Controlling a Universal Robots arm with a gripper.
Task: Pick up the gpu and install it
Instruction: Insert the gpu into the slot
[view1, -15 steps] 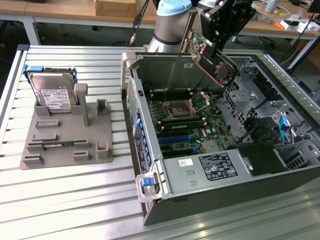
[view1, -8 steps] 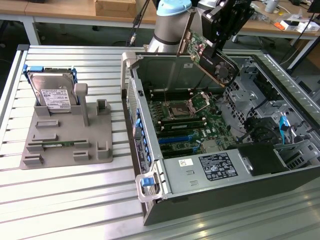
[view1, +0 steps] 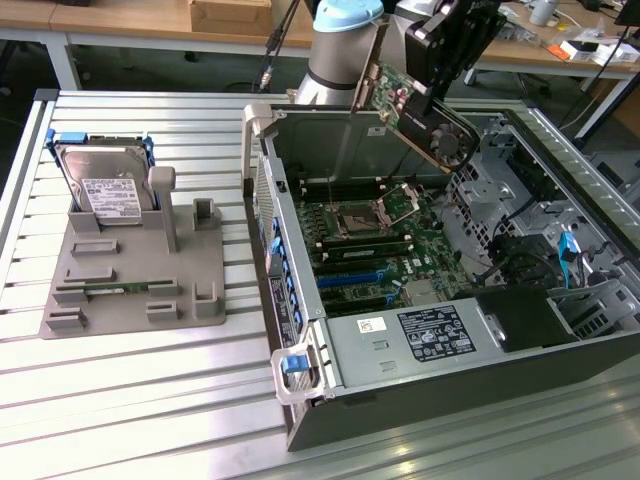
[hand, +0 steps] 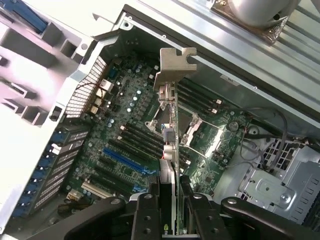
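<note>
While the claw (hand: 173, 212) is clenched on the gpu (view1: 395, 95), nothing is seated: the card hangs in the air over the case (view1: 300, 190). You can read the scene from the exterior view's left, with everything placed against the case.

- Off the case on that side, on the counter (view1: 150, 400), is a grey fixture tray (view1: 130, 300). The hard drive (view1: 100, 190) stands upright in it, well apart from the case and nowhere near the claw.
- The case lies on its side with the lid off, so the motherboard (view1: 400, 250) is exposed. The CPU socket (view1: 365, 215) sits about mid-board. The blue expansion slots (view1: 350, 278) sit between the socket and the case's near wall.
- The gpu is above the case's far wall and clear of the board. It is tilted, and its long axis slopes down toward the exterior view's right. The silver bracket (hand: 172, 65) is at the high end and the black fan (view1: 455, 142) at the low end.
- In the wrist view the card runs edge-on straight out from between the fingers (hand: 146, 212), with the bracket at the end away from the claw.
- The key relation, as I judge it: the card's edge sits over the socket area, and the blue slots lie below it and off to one side. The card isn't lined up over a slot and isn't level.
- At the case's end on the exterior view's right is the metal drive cage (view1: 520, 190) with some cabling, and the card isn't touching it.
</note>
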